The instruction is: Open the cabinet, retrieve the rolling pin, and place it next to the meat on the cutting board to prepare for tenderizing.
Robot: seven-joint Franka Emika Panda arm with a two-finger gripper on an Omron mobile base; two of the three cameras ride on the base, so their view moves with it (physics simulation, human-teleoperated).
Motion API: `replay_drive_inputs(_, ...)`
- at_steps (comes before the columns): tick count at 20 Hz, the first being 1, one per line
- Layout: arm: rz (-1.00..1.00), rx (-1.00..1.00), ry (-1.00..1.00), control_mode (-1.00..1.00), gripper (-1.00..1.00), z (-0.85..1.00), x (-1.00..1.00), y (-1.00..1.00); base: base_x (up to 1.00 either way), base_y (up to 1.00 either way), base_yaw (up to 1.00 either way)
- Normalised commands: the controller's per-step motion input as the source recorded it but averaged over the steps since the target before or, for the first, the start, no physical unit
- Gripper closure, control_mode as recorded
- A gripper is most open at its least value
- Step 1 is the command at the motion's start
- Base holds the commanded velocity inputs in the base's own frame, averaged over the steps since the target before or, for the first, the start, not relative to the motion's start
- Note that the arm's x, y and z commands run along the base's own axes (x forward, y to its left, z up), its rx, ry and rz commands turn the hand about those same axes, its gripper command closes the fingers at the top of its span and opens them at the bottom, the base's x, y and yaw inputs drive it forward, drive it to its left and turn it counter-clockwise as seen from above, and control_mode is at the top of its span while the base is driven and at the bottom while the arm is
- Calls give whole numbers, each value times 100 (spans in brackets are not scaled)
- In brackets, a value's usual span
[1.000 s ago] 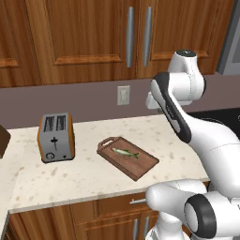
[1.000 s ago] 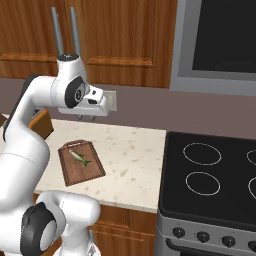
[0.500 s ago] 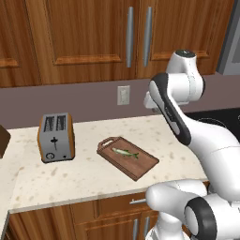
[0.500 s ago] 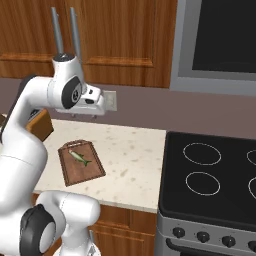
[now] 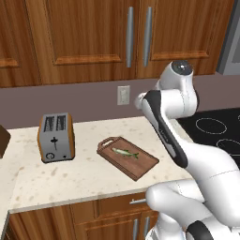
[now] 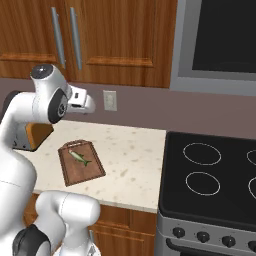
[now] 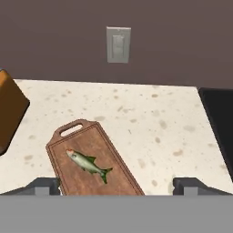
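Meat (image 5: 125, 152) lies on the cutting board (image 5: 140, 166), a small silvery-green fish set near the board's middle. Its long axis runs along the length of the board; in the hand view its head points toward the looped handle end and its tail (image 7: 105, 174) toward the plain end. The board itself sits flat on the speckled counter (image 5: 84, 176), turned at a diagonal to the counter's front edge, with the handle loop (image 7: 74, 128) toward the wall. Nothing else rests on the board beside the fish.

Above the counter the cabinet (image 5: 93, 37) has both reddish-brown doors closed, its two long silver bar handles (image 5: 130, 36) standing side by side at the centre seam. A toaster (image 5: 56, 137) stands on the counter to the left of the board, well apart from it. A pale wall outlet (image 5: 123, 95) sits on the backsplash behind, and a black stovetop (image 6: 210, 180) adjoins the counter on the right.

The gripper (image 7: 116, 185) hangs above the board, looking down on it, its two dark fingertips (image 7: 45, 184) spread wide apart with nothing between them.
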Motion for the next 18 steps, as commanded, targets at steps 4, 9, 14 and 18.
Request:
replay_drive_inputs(4,0,0,-24,-100,-100,0,0,27,0,0,0)
replay_drive_inputs(9,-3,0,-4,-100,-100,0,4,23,0,0,0)
replay_drive_inputs(14,-8,0,-26,-100,-100,27,1,31,0,0,0)
replay_drive_inputs(18,-10,0,-27,-100,-100,43,0,0,0,0,0)
